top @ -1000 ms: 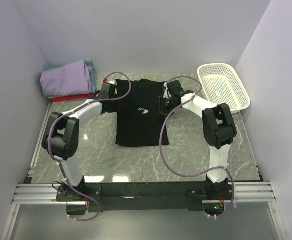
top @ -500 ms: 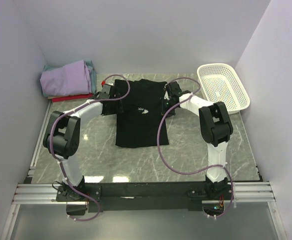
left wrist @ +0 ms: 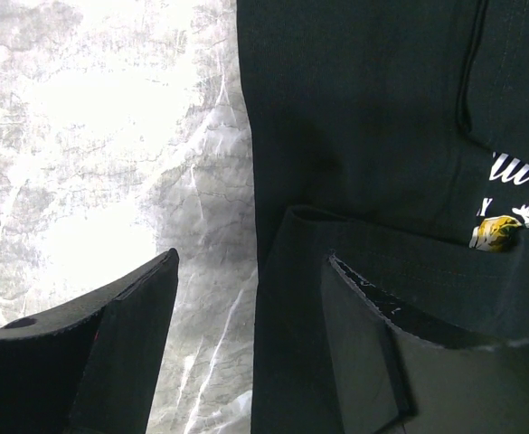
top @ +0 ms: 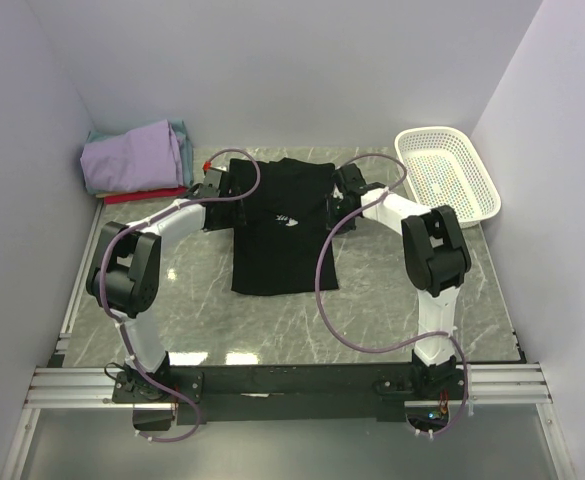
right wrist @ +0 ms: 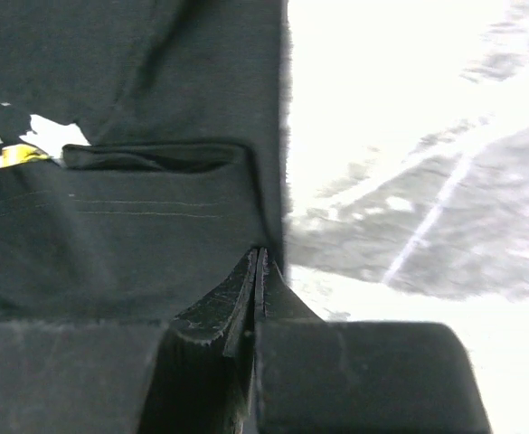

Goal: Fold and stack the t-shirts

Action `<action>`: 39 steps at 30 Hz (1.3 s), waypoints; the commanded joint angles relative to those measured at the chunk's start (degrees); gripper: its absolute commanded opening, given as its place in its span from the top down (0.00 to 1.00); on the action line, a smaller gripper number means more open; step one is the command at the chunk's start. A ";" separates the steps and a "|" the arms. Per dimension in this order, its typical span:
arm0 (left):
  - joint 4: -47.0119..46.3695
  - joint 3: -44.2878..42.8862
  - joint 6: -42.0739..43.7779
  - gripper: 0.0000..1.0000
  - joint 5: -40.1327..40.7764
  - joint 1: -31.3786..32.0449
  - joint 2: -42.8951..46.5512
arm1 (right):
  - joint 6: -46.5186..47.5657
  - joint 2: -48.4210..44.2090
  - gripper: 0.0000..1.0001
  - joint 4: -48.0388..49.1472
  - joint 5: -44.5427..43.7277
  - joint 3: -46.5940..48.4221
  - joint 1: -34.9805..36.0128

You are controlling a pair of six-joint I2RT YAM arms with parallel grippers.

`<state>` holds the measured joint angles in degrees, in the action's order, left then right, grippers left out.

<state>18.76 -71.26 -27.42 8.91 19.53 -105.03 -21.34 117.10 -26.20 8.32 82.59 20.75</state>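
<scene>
The black t-shirt (top: 277, 240) lies flat in the middle of the marble table, sleeves folded in, with a small white print (top: 285, 220) on its chest. My left gripper (top: 220, 188) is at the middle of the shirt's left edge. In the left wrist view it (left wrist: 251, 260) stands open, straddling the shirt's left edge (left wrist: 363, 136) without pinching it. My right gripper (top: 334, 203) is at the shirt's right edge. Seen from the right wrist, it (right wrist: 258, 253) is shut, tips pinched on the dark cloth (right wrist: 137, 253) at that edge. Folded lavender (top: 137, 155), teal (top: 180, 130) and red (top: 142, 196) t-shirts are stacked at the back left.
A white mesh basket (top: 427, 131) stands at the back right by the wall. Purple cables (top: 322, 285) loop from both arms over the shirt and the table. White walls close in the table on three sides.
My left gripper has opened and let go of the shirt's left side. My right gripper has closed at the shirt's right edge and shifted slightly to the right.
</scene>
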 commanded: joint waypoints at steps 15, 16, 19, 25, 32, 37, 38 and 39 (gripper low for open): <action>-1.36 0.51 0.70 0.31 -3.89 0.69 4.93 | 0.34 -4.34 0.59 2.64 -2.52 -0.24 -0.71; -1.45 0.43 0.53 0.31 -4.24 0.69 4.93 | 0.42 -3.90 0.58 2.64 -1.82 0.72 -0.89; -1.54 0.43 0.52 0.30 -4.78 0.69 4.84 | 0.60 -2.14 0.58 2.73 0.20 2.75 -0.89; -1.54 0.60 0.70 0.30 -4.86 0.68 4.66 | 1.04 0.67 0.57 3.08 3.89 5.04 -0.98; -1.19 -0.19 0.88 0.30 -5.30 0.77 3.52 | 1.22 3.75 0.57 2.11 6.10 6.80 -0.89; -0.92 -0.10 0.96 0.30 -5.30 0.77 3.26 | 1.65 4.54 0.59 1.85 6.27 7.06 -0.89; -0.92 -0.10 0.88 0.30 -5.30 0.77 3.17 | 1.66 4.54 0.69 1.94 6.36 7.06 -0.98; -1.01 -0.10 0.88 0.30 -5.39 0.77 2.99 | 1.74 4.63 0.79 2.11 6.88 7.06 -0.89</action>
<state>18.46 -70.61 -27.16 4.32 19.97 -102.94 -20.38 120.77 -24.47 13.80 87.39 20.21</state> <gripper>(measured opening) 0.698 0.367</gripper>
